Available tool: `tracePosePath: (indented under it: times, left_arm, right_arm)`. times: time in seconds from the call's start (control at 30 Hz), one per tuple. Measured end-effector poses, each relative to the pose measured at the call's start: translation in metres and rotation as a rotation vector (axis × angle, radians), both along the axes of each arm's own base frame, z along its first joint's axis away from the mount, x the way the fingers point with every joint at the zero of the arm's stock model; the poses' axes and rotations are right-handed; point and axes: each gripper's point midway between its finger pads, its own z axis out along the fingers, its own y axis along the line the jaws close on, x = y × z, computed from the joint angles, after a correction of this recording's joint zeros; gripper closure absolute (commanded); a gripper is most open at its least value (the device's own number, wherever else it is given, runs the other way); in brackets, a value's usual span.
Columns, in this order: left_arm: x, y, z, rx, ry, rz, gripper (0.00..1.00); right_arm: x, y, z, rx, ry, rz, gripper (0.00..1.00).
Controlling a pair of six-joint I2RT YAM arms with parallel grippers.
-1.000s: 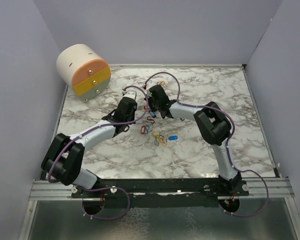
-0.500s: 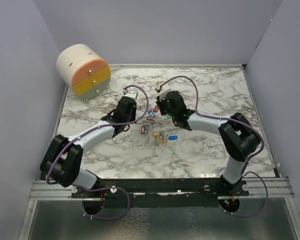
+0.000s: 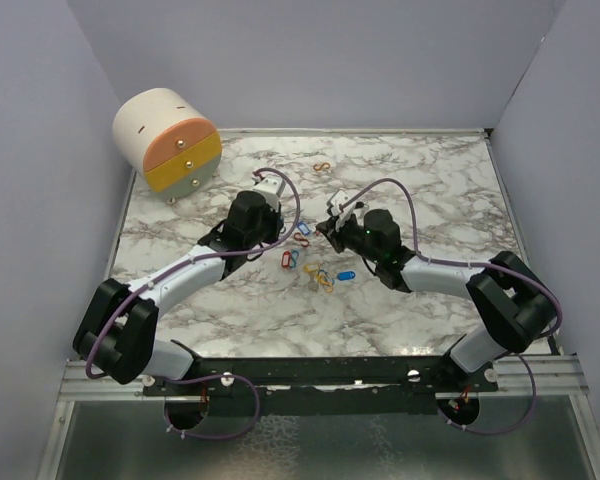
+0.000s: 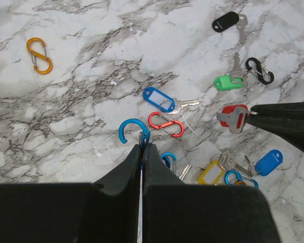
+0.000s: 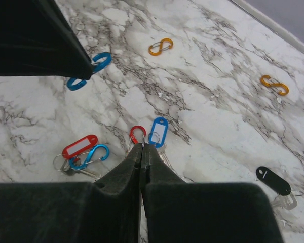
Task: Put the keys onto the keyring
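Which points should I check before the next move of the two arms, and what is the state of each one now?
1. Jaws of the left gripper shut on the blue clip: ok.
2. Hooked end of the blue clip pokes out free beyond the jaws: ok.
3. Jaws of the right gripper shut: ok.
4. The red-tagged key truly pinched by the right jaws: cannot tell; in the left wrist view it sits just at their tip.
5. The two grippers apart, not touching: ok.
6. A key hanging on the blue clip: not ok, none is on it.
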Motion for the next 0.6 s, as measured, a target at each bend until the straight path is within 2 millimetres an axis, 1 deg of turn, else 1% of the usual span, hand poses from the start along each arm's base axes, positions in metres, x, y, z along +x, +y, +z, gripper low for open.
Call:
tracePosePath:
  times: [0.1, 0.27, 0.6]
  left_arm:
    - [-0.003, -0.01, 0.004, -0.015, -0.015, -0.052, 1.0]
    - [-0.01, -0.026, 0.007, -0.023, -0.032, -0.128, 1.0]
    - [-0.019, -0.044, -0.005, 0.015, -0.021, -0.204, 1.0]
  right_arm:
    - [-0.01, 0.005, 0.004, 0.009, -0.024, 0.069, 0.99]
    - [-0.019, 0.015, 0.012, 0.024, -0.056, 0.152, 0.99]
    - [-0.029, 0.023, 0.014, 0.025, -0.074, 0.237, 0.99]
